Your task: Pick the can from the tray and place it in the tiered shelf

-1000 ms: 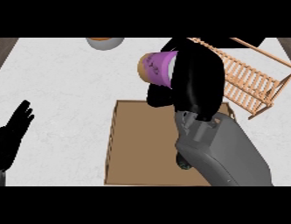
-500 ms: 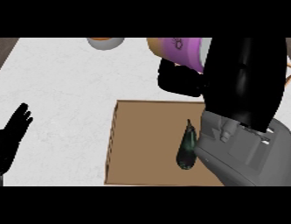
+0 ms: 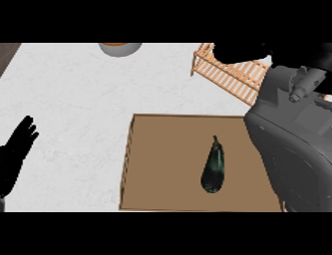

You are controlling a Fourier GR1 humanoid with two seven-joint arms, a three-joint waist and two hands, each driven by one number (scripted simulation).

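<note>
1. left hand [image 3: 10, 157]: shows at the left edge of the head view, low in the picture, over the white counter [image 3: 80, 99]. its fingers are straight and point up and slightly right. it holds nothing and touches no object. it is resting, well apart from the tray.
2. bowl [image 3: 120, 48]: sits at the far edge of the counter, left of centre. only its near part shows; it is grey outside with an orange inside. it is well apart from the tray and the shelf.
3. tray [image 3: 161, 164]: a flat brown rectangular tray with a low rim lies on the counter in the lower middle of the view. its right side is hidden under the right forearm.
4. eggplant [image 3: 214, 167]: a dark green-black eggplant lies on the tray floor, right of the tray's centre, stem end pointing away from the robot. nothing touches it.
5. tiered shelf [image 3: 231, 74]: a light wooden slatted shelf stands beyond the tray's far right corner. its right part is covered by the right hand and forearm.
6. right forearm [image 3: 301, 149]: a large grey forearm fills the right side of the view, running from the lower edge up to the shelf.
7. right hand [image 3: 249, 52]: a black shape at the top right, over the shelf. whether its fingers are open or closed cannot be told.
8. can: not visible in this view; it is not on the visible part of the tray, and its location cannot be told.
</note>
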